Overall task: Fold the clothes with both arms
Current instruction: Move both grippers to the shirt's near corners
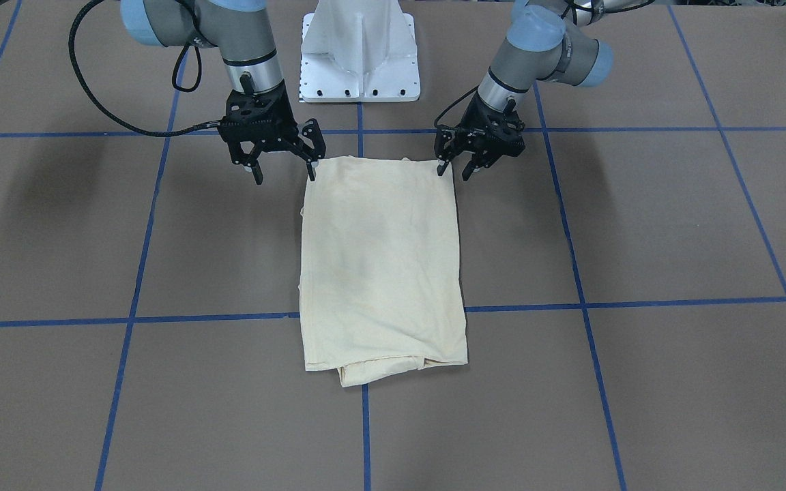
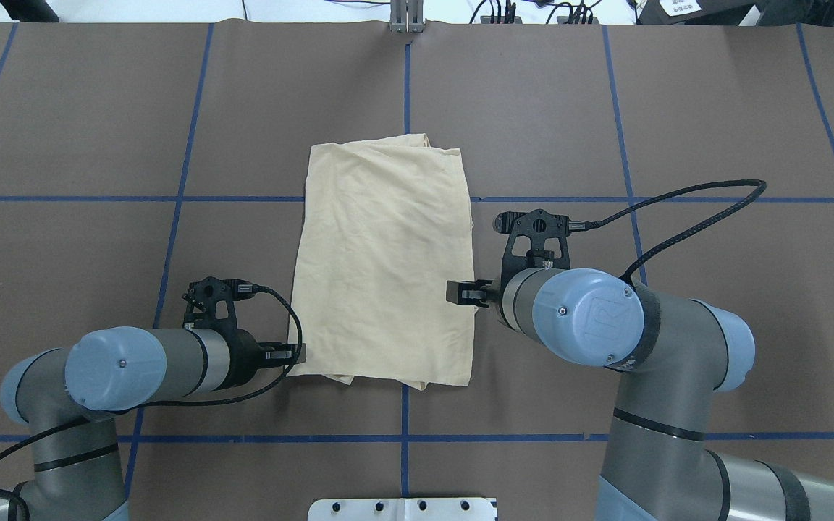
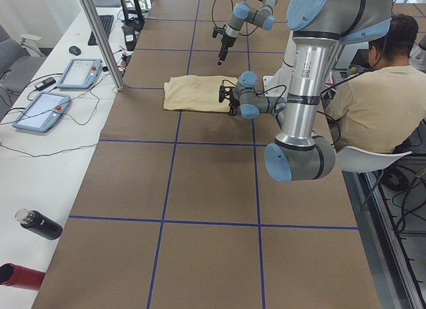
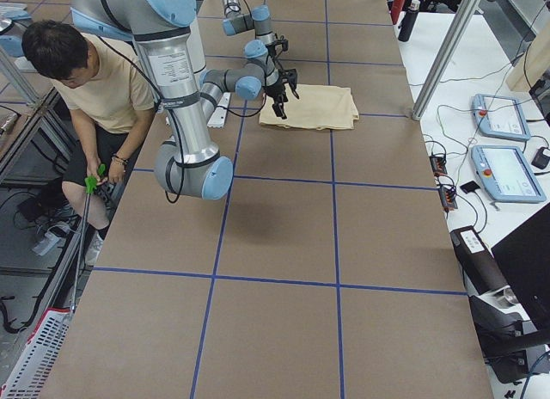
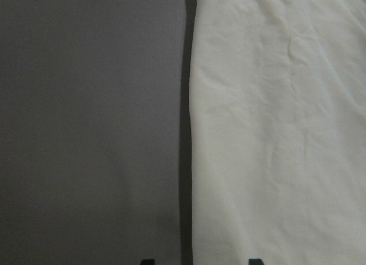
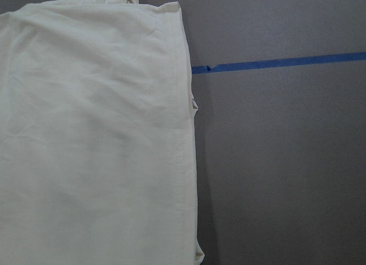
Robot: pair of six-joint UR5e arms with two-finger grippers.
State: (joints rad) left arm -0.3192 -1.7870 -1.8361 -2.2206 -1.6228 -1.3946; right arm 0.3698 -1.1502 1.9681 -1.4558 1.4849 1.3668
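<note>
One cream-yellow T-shirt (image 1: 379, 259), folded into a plain oblong, lies flat on the brown table (image 1: 638, 225) between my two grippers. My two arms both lean in from my base side: the left arm (image 1: 543, 48) slants down toward one near corner of the cloth, and the right arm (image 1: 243, 41) drops more steeply beside the other. My left gripper (image 1: 454, 172) hangs at its corner with jaws parted. In its wrist view the shirt's edge runs between them, one over fabric and one over bare table. My right gripper (image 1: 284, 177) is spread wide and grips nothing, its inner jaw well above the cloth.
</note>
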